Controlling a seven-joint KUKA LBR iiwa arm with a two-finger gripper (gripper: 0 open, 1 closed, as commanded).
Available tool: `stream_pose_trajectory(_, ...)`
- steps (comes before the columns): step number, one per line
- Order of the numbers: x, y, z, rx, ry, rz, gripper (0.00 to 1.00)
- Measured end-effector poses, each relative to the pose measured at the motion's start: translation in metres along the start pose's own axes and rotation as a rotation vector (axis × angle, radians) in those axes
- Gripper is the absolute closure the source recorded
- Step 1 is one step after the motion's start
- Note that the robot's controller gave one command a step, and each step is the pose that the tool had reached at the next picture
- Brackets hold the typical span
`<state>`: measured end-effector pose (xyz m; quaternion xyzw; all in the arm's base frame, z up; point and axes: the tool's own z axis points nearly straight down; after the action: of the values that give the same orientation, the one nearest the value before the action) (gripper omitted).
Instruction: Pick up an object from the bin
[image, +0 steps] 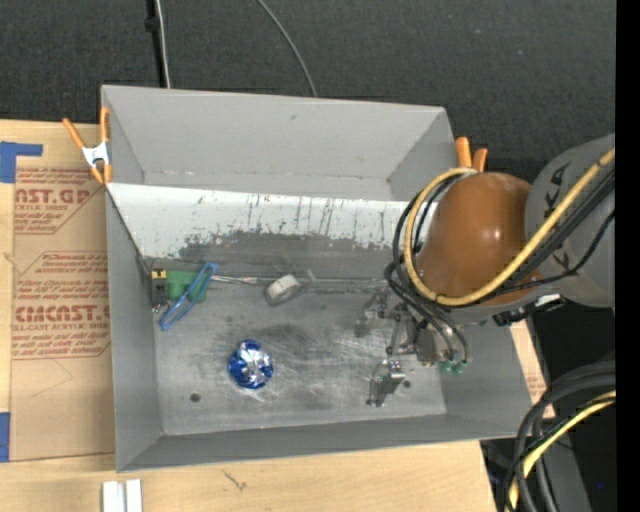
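Hand (386, 372), grip state unclear, low at right of grey bin (280, 140); blue-white ball (250, 365), pale cylinder (283, 289) leftward.

Single arm (575, 220) enters from right, wrist angled down. The orange cover (480, 235) has cables (408, 262) looped around it. The gripper (383, 383) hangs low beneath.

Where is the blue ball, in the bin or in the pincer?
In the bin: the blue ball lies on the floor, apart from the pincer.
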<state>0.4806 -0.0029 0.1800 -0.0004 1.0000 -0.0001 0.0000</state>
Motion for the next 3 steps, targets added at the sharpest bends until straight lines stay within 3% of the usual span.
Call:
stream_pose_trajectory(1,-0.023,0.053,0.059,-0.002,0.003,-0.169,0.00)
stream_pose_trajectory(2,-0.033,0.126,0.108,0.001,-0.005,-0.284,0.00)
stream_pose_trajectory(3,-0.034,0.126,0.105,-0.002,-0.009,-0.280,1.00)
